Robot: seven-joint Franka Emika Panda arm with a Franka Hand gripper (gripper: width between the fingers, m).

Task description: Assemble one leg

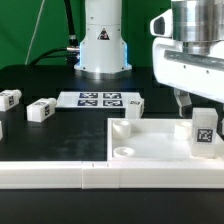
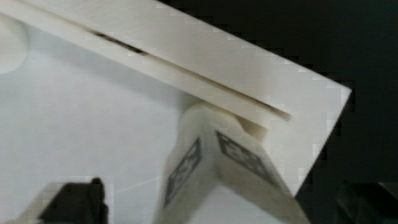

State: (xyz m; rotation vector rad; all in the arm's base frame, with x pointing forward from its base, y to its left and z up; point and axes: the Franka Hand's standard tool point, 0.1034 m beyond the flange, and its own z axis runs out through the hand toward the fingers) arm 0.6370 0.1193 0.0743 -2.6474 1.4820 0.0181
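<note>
A white leg (image 1: 203, 131) with a marker tag stands upright on the near right corner of the flat white panel (image 1: 150, 143). My gripper (image 1: 196, 106) hangs just above and behind it, open, touching nothing. In the wrist view the leg (image 2: 222, 160) rises between my jaws, with a clear gap to the dark finger (image 2: 71, 201) at one side; the other finger is not clearly seen. My gripper (image 2: 214, 208) holds nothing. A round white socket sits at the panel's far left corner.
Loose legs lie on the black table at the exterior view's left (image 1: 10, 98), (image 1: 41, 110) and one behind the panel (image 1: 133, 105). The marker board (image 1: 98, 99) lies before the robot base. A long white rail (image 1: 50, 175) runs along the front.
</note>
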